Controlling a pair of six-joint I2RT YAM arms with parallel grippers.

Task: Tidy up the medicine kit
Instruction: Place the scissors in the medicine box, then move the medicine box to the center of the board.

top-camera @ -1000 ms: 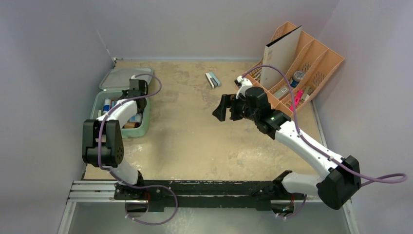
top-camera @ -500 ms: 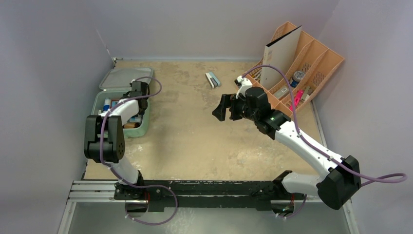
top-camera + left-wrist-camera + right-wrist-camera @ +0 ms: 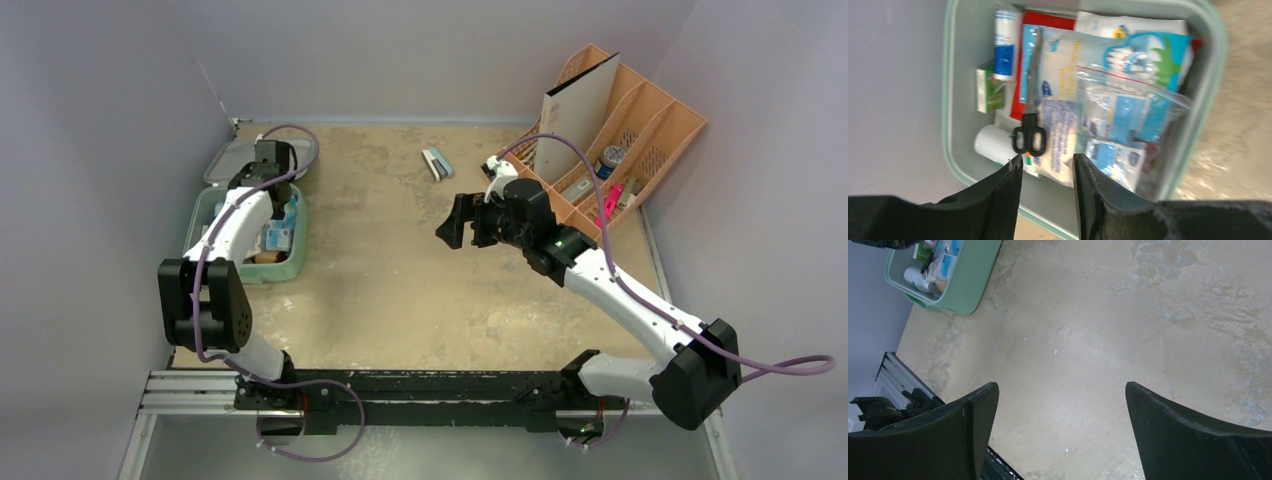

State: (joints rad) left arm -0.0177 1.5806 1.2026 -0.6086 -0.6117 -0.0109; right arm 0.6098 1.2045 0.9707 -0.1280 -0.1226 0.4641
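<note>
Hovering above the medicine kit [image 3: 959,90], left tool [image 3: 1048,160] gapes empty.

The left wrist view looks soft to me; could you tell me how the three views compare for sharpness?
Left wrist view: smeared, the print on the packets in the medicine kit is unreadable, though the scissors are recognisable. Right wrist view: the table is crisp and evenly lit. Top external view: sharp, with soft light and only faint shadows.
</note>
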